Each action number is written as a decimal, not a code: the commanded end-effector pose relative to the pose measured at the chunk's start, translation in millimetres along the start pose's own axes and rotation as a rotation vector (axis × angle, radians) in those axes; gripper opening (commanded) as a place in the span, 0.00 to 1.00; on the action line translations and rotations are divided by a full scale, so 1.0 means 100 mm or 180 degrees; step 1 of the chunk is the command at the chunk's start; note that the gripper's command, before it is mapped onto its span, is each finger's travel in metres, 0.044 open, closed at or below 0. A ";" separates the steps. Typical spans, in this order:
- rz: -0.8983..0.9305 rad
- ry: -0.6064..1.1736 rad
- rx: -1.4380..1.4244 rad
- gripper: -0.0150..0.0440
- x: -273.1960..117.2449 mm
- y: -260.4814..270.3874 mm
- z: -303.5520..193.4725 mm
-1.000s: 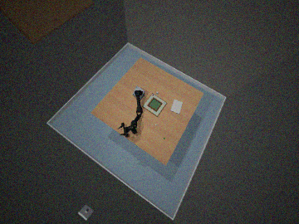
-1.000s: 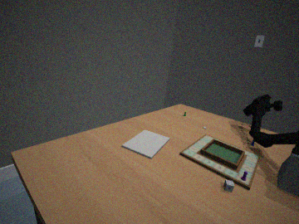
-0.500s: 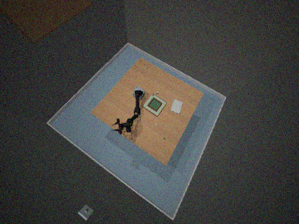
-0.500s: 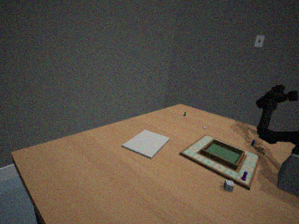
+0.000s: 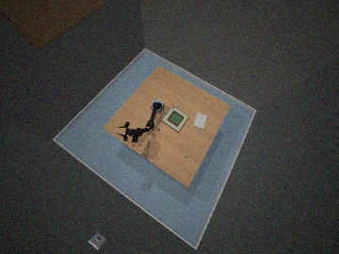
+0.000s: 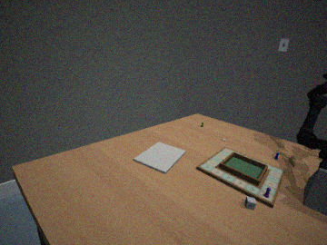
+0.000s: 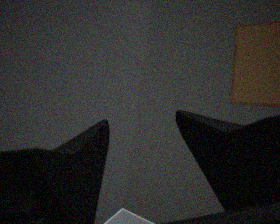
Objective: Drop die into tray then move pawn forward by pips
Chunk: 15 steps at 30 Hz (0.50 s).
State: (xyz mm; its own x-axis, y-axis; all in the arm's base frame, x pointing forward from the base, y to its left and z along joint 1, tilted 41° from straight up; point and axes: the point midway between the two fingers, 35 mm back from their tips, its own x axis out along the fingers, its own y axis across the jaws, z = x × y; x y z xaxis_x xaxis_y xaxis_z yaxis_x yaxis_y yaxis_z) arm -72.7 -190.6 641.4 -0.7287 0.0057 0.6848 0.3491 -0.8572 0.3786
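The die, a small grey-white cube (image 6: 251,202) (image 5: 178,105), sits on the table just outside the board's near edge in the exterior view; its pips are unreadable. The board (image 6: 209,166) (image 5: 167,120) has a ring of pale squares around a brown-walled tray with a green floor (image 6: 245,166) (image 5: 176,118). A purple pawn (image 6: 267,192) stands on the ring near the corner by the die. My gripper (image 5: 120,131) (image 7: 142,120) is open and empty, raised on the side away from the board and pointing outward. It is outside the exterior view.
A blue pawn (image 6: 276,156) (image 5: 158,130) stands off the board on the arm's side. A green pawn (image 6: 202,124) (image 5: 185,157) and a tiny white object (image 6: 223,140) (image 5: 176,141) are farther off. A flat white pad (image 6: 160,157) (image 5: 200,120) lies beyond the board.
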 end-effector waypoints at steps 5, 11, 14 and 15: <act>-0.0717 -0.0591 0.0125 0.72 0.29 -1.11 0.70; -0.1194 -0.0958 0.0163 0.72 0.27 -1.82 1.12; -0.1502 -0.1169 0.0196 0.72 0.19 -2.26 1.37; -0.1593 -0.1229 0.0204 0.72 0.16 -2.39 1.44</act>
State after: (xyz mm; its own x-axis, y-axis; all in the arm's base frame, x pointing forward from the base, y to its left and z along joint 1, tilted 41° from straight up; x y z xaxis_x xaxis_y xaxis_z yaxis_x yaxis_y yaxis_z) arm -89.0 28.8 661.3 -0.5999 0.4808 0.6395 0.1152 -0.7391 0.6637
